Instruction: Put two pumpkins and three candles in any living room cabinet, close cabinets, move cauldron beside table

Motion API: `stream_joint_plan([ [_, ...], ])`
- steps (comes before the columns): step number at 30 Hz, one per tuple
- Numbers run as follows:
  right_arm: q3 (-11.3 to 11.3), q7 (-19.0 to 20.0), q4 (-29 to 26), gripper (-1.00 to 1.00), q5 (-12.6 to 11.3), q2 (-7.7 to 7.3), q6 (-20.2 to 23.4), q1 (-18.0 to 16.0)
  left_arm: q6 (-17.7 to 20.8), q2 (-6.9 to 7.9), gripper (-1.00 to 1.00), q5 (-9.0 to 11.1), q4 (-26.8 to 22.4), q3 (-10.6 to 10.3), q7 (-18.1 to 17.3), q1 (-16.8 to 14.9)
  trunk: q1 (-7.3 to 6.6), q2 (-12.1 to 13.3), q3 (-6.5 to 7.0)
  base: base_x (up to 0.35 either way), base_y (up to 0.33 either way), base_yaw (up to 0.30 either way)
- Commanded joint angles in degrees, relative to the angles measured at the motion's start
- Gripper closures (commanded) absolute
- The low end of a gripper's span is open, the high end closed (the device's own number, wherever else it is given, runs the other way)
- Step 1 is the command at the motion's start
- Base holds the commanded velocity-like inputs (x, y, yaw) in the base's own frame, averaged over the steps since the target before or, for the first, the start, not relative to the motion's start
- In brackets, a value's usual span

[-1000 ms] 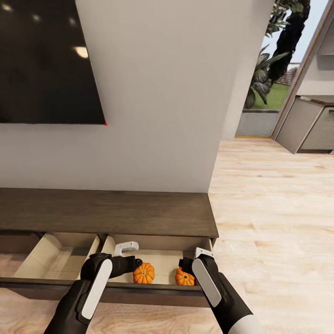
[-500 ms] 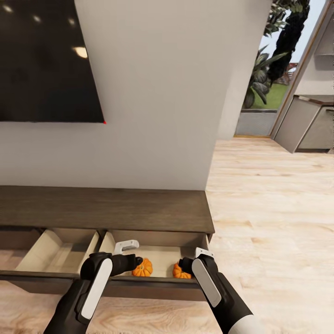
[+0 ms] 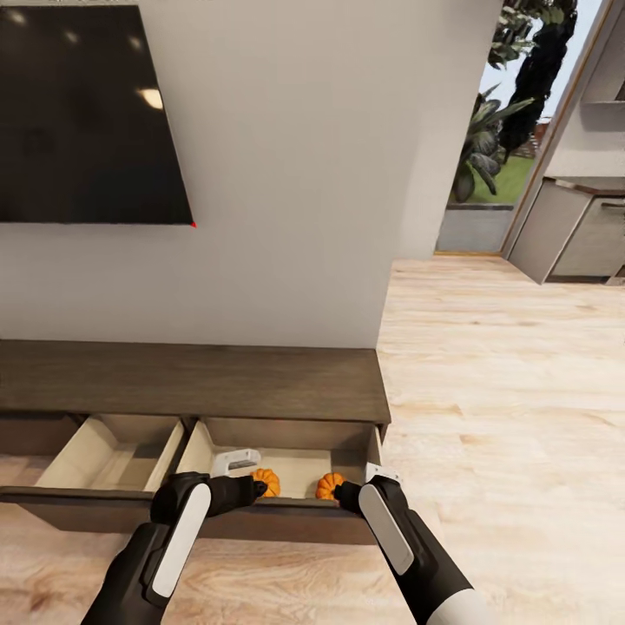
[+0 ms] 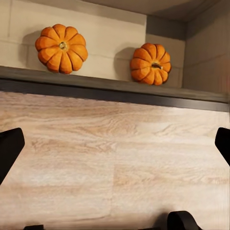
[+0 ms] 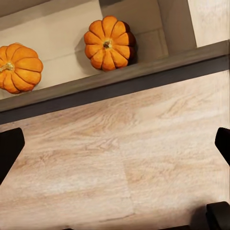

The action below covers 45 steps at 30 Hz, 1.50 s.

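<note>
The long dark brown cabinet (image 3: 191, 378) has two drawers pulled open. Two orange pumpkins lie in the right drawer, one (image 3: 265, 480) on the left and one (image 3: 329, 484) on the right, both half hidden behind the drawer front (image 3: 286, 521). The same pumpkins appear in the left wrist view (image 4: 61, 41) (image 4: 150, 63) and the right wrist view (image 5: 17, 67) (image 5: 108, 42). My left gripper (image 3: 246, 476) (image 4: 115, 146) hangs open over the drawer front, holding nothing. My right gripper (image 3: 363, 484) (image 5: 115, 146) is open too, beside the right pumpkin. The candles, cauldron and table are out of view.
The left drawer (image 3: 113, 451) stands open with pale beige walls. A black TV (image 3: 87, 113) hangs on the white wall above the cabinet. Light wood floor (image 3: 503, 391) stretches to the right toward a grey counter (image 3: 564, 234) and a doorway with plants (image 3: 503, 104).
The whole view has shifted, so the camera moved. The cabinet sits higher in the picture and the drawer front now covers more of both pumpkins. Both arms keep their pose.
</note>
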Motion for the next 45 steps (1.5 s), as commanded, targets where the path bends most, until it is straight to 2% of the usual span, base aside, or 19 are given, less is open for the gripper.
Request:
stream_joint_plan([
  [1, 0.12, -0.57, -0.07, -1.0, -0.53, -0.01, 0.06, -0.04, 0.18, -0.01, -1.0, 0.61, -0.05, -0.02, 0.59, -0.03, -0.02, -0.03, -0.05, -0.102, -0.013, 0.0],
  [18, 0.01, -0.58, -0.24, -1.0, -0.44, -0.33, 0.03, 0.0, -0.47, -0.46, -1.0, 0.51, 0.44, -0.23, 0.74, -0.03, -0.02, -0.03, -0.05, -0.054, -0.026, 0.0],
  [26, 0.07, -0.58, -0.24, -1.0, -0.43, -0.35, 0.0, 0.0, -0.6, -0.44, -1.0, 0.51, 0.56, -2.59, 0.85, -0.02, -0.02, -0.03, -0.05, -0.024, -0.1, 0.0],
  [45, 0.31, -0.49, -0.15, -1.0, -0.36, -0.27, 0.06, 0.0, -0.35, -0.54, -1.0, 0.66, 0.56, -3.0, 0.86, -0.03, -0.02, -0.03, -0.05, -0.134, -0.005, 0.0],
])
